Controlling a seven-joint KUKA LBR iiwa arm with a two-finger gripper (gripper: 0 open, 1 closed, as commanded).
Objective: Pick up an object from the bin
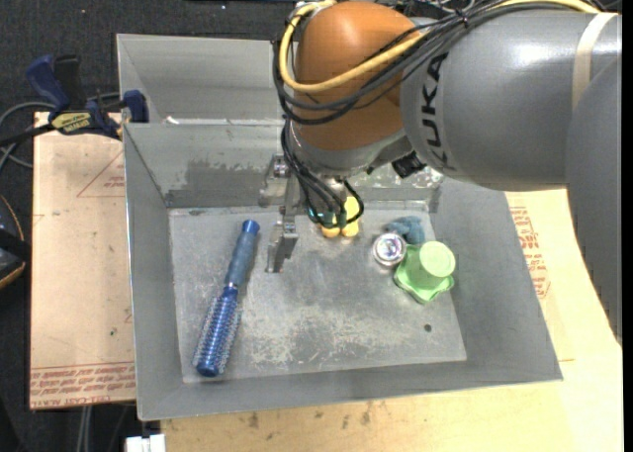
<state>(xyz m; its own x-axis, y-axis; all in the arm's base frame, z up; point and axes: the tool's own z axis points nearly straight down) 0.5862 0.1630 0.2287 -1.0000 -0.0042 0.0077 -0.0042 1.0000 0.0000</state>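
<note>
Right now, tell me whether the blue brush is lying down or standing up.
Lying down. The blue brush rests lengthwise on the floor of the bin, handle toward the back wall, bristles toward the front.

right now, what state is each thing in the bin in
blue bristled plastic brush: lying flat, left side
green plastic cup: tipped over, right side
small silver round cap: lying against the green cup
end effector: low, just right of the brush's handle

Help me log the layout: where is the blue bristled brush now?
In the camera view, the blue bristled brush lies slanted on the left of the grey metal bin's floor, bristles toward the near corner, handle tip just left of the hand.
</note>
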